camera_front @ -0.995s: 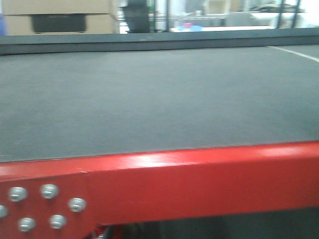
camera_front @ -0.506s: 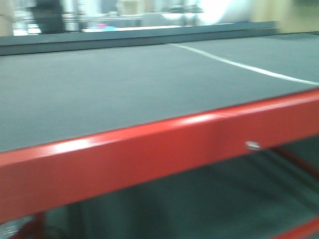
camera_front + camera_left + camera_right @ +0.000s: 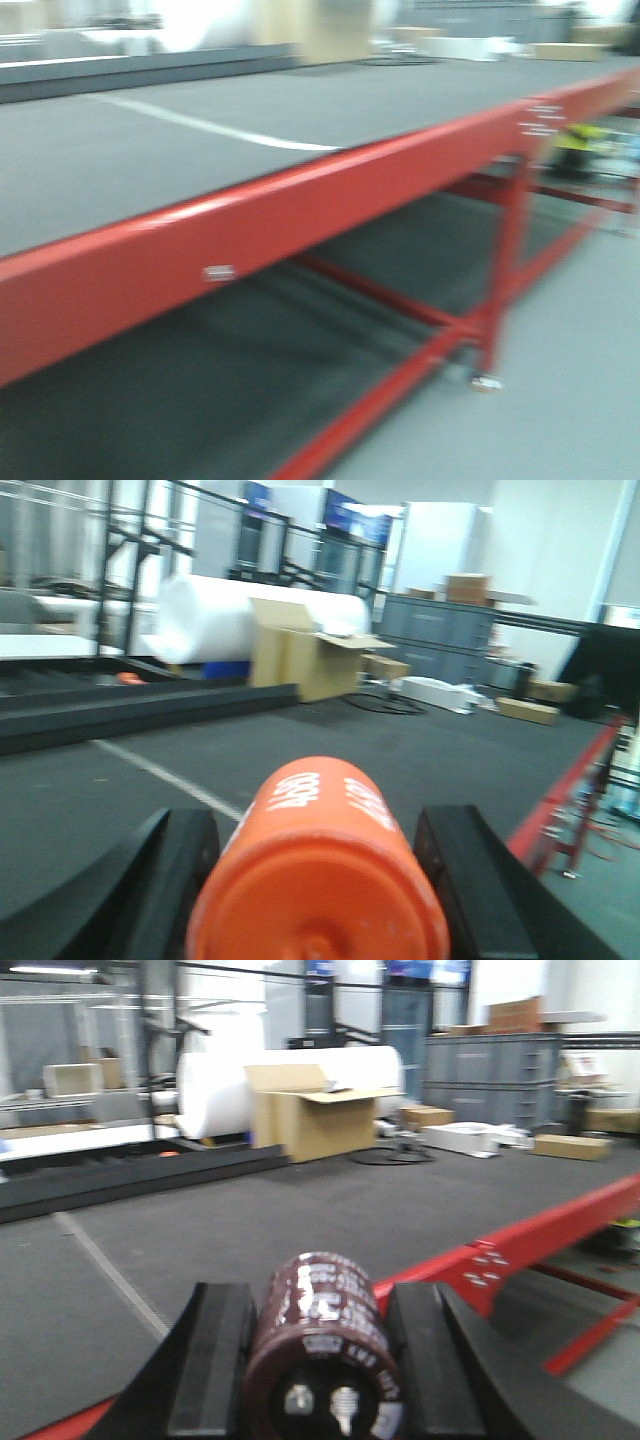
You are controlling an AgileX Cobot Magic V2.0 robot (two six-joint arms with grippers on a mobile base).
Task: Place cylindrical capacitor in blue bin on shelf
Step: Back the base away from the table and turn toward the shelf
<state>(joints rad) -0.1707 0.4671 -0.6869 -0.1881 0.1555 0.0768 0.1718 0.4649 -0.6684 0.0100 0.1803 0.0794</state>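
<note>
The front view has swung right along the red table rail (image 3: 300, 215) toward open floor, the cylindrical capacitor (image 3: 322, 1320) clamped in the right gripper (image 3: 318, 1360), the orange cylinder (image 3: 320, 830) in the left gripper (image 3: 320, 880), no shelf or blue bin yet in sight.

my left gripper (image 3: 318, 905): cylinder marked 4680 (image 3: 320, 840) between its jaws | my right gripper (image 3: 320, 1385): cylindrical capacitor (image 3: 322, 1325) between its jaws | table (image 3: 300, 1210) below, ahead of me | cardboard box (image 3: 312, 1112) behind table, roll (image 3: 215, 1090) behind box

It is a warehouse or factory hall, as shown by the long red steel-framed desk (image 3: 300, 205), an open cardboard box (image 3: 310, 1115), a big white roll (image 3: 205, 615), grey cabinets (image 3: 450, 640) and metal racks (image 3: 128, 550).
</note>
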